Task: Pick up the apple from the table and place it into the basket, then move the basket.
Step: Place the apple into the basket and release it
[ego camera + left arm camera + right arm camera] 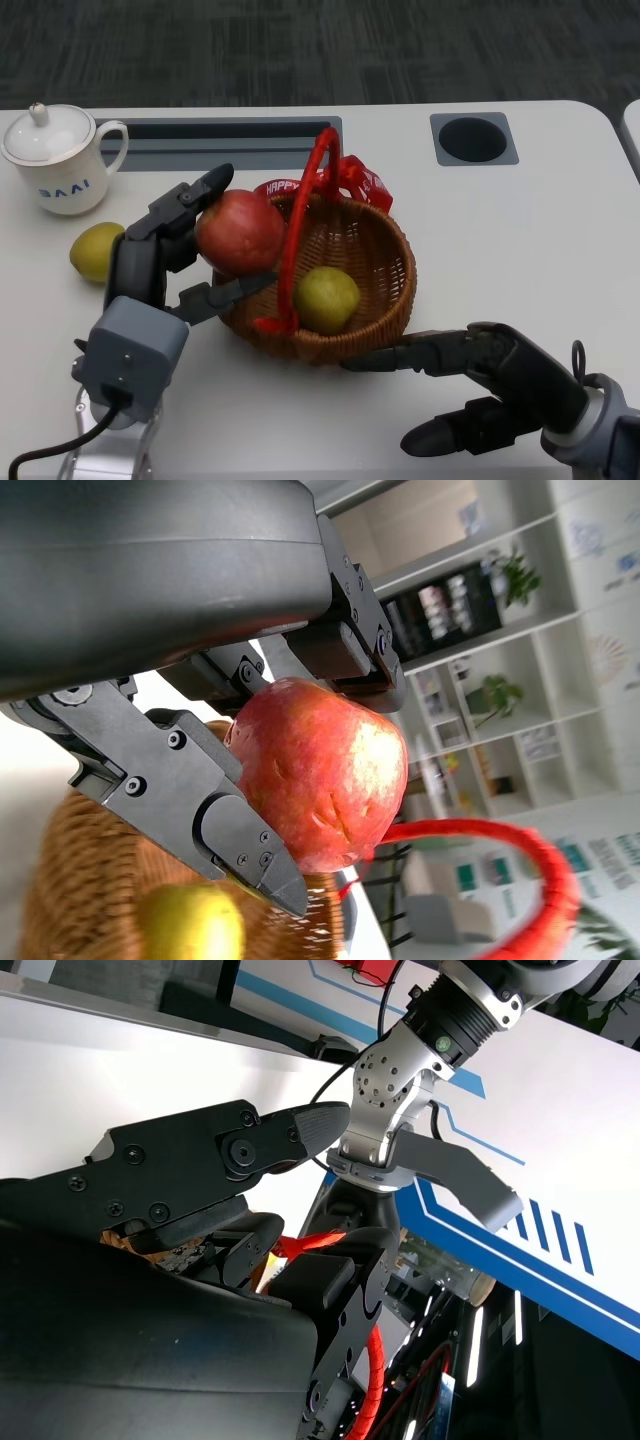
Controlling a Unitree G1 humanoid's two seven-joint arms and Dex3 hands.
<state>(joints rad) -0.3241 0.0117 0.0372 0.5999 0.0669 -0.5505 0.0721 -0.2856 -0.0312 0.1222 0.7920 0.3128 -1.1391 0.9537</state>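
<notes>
Camera set: one head view, two wrist views.
Head looks down over the table (520, 230); left wrist sits close behind the apple (325, 775), sharing it and the basket (385, 265) with head; right wrist tilts upward.

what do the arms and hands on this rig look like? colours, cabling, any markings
Both hands are black, angular, many-fingered, with visible screw heads on the finger links. The left hand sits on a grey rounded box-shaped wrist housing with a black cable leaving it. The right hand joins a silver wrist ring. No markings visible.
</notes>
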